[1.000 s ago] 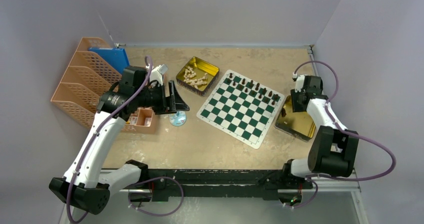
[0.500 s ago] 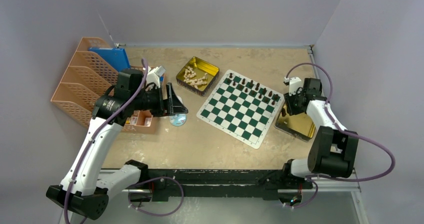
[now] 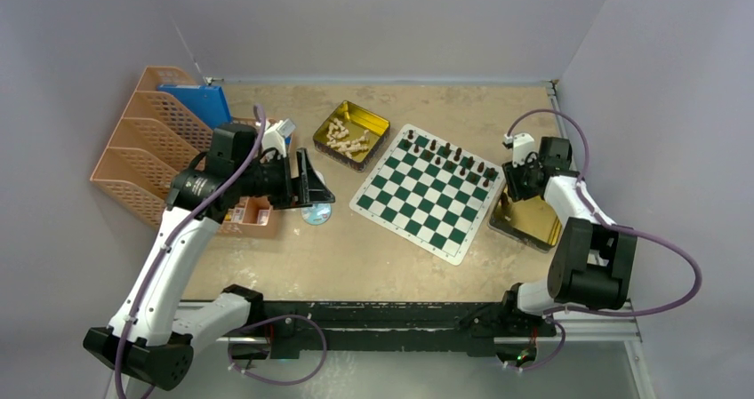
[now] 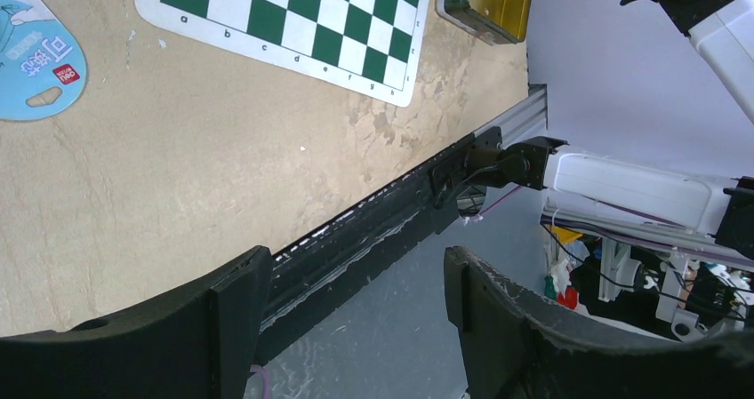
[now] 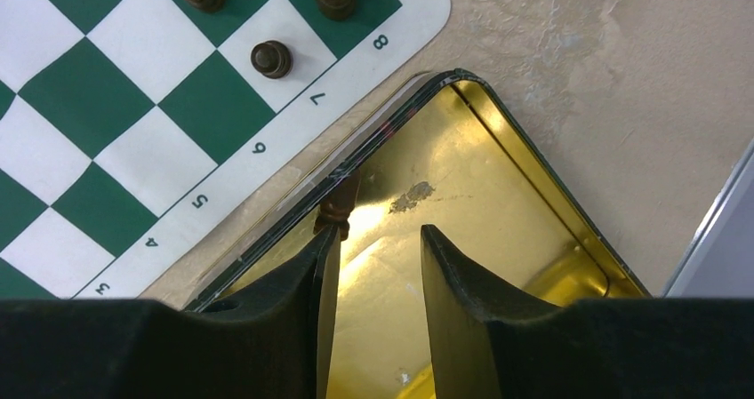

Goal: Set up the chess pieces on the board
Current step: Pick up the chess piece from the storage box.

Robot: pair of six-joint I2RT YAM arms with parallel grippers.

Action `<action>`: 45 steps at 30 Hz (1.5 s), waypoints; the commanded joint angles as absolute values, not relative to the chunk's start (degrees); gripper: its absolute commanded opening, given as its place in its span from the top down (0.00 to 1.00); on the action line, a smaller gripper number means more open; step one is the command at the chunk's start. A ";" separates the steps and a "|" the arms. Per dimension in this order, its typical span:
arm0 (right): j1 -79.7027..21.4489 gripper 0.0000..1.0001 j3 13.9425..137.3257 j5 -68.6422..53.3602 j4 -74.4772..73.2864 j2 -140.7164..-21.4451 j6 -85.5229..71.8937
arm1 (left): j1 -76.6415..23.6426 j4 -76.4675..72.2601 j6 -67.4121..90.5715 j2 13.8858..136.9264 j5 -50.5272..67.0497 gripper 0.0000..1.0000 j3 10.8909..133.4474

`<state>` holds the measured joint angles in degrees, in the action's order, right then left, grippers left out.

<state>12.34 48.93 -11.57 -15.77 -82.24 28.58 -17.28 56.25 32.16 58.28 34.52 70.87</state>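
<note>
The green and white board (image 3: 427,193) lies at the table's middle; dark brown pieces (image 3: 449,155) stand along its far right edge. My right gripper (image 3: 511,188) is open and empty, low over the right gold tin (image 3: 531,226). In the right wrist view the gripper (image 5: 378,239) hangs over the tin's floor (image 5: 462,195). One dark brown piece (image 5: 339,205) stands at the tin's wall just beyond the left fingertip (image 5: 322,243), outside the jaws. Three dark pieces (image 5: 271,59) show on the board (image 5: 133,106). My left gripper (image 3: 318,186) is open and empty, held above the table left of the board.
A gold tin (image 3: 350,132) with pale beige pieces sits behind the board's left corner. A blue disc (image 3: 314,212) lies under my left gripper, also in the left wrist view (image 4: 36,61). Orange file racks (image 3: 142,141) and a small orange box (image 3: 253,212) stand at left.
My right gripper has shifted left within the tin, toward the wall beside the board and the lone dark piece. My left arm has barely moved.
</note>
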 commanded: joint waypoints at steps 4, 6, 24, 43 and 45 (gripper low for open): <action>12.39 0.59 48.52 -12.49 -12.55 -84.06 28.70 | -17.40 53.92 32.43 58.90 35.94 0.30 70.55; 12.34 0.59 48.31 -12.75 -12.83 -84.39 28.94 | -17.40 53.88 32.24 59.14 35.95 0.30 70.79; 12.28 0.57 47.39 -14.32 -12.07 -86.86 28.25 | -17.40 53.79 31.38 60.27 35.70 0.30 71.28; 12.12 0.74 46.83 -13.45 -12.07 -87.56 27.95 | -17.40 53.53 31.55 60.64 35.60 0.31 70.75; 12.05 0.76 46.48 -12.69 -12.45 -86.82 27.95 | -17.40 53.50 31.55 60.60 35.60 0.31 70.88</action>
